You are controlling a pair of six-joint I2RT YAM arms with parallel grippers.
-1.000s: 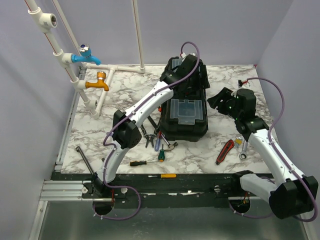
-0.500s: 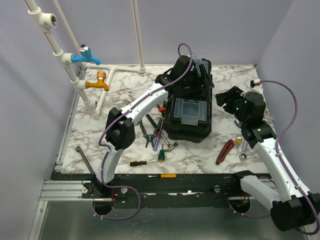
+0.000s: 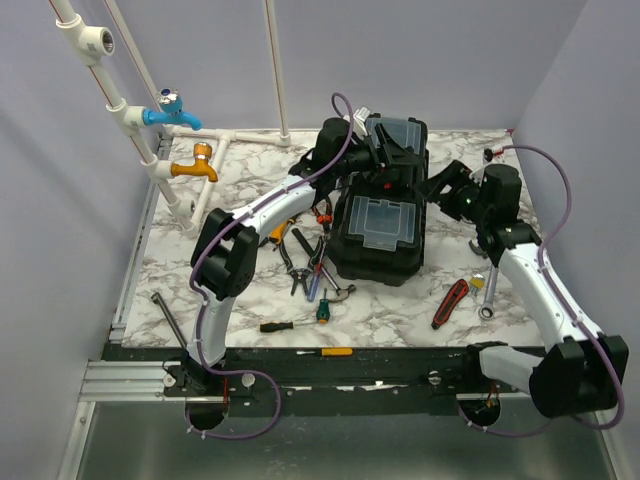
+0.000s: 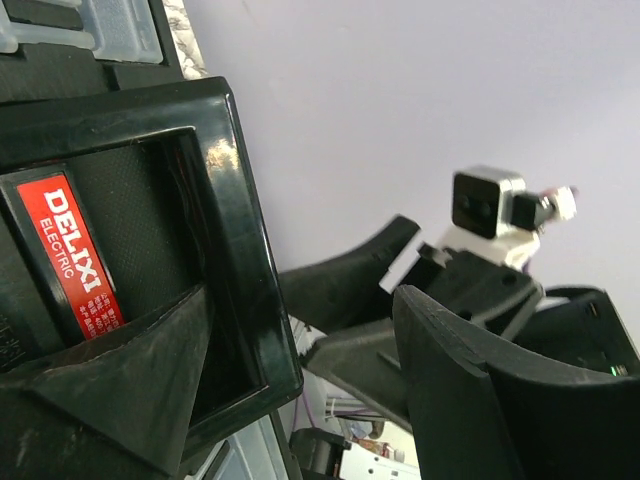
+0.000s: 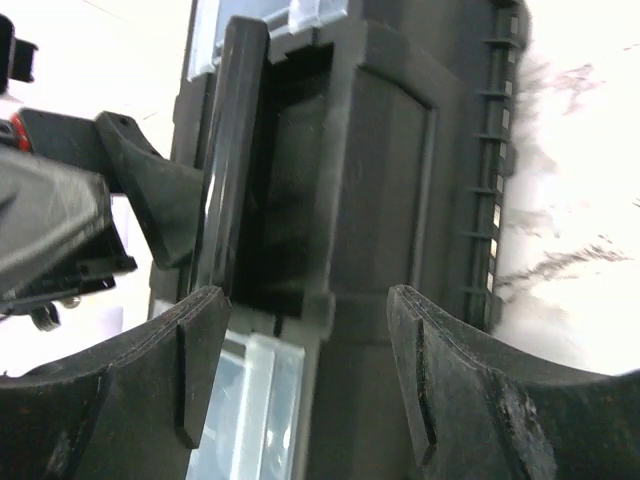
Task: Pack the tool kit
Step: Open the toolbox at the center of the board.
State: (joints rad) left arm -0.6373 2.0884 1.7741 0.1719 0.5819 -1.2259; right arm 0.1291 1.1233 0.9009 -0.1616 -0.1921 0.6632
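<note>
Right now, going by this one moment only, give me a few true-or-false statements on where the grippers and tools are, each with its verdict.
1. The left gripper is open at the toolbox handle. True.
2. The right gripper is shut on the red-handled tool. False: it is open, facing the toolbox's side, and the red-handled tool lies on the table.
3. Pliers and screwdrivers lie on the table on the left arm's side of the toolbox. True.
4. The orange tap sits higher than the blue tap. False: the blue tap is the higher one.
5. The wrench lies among the pliers. False: it lies on the right arm's side, beside the red-handled tool.
</note>
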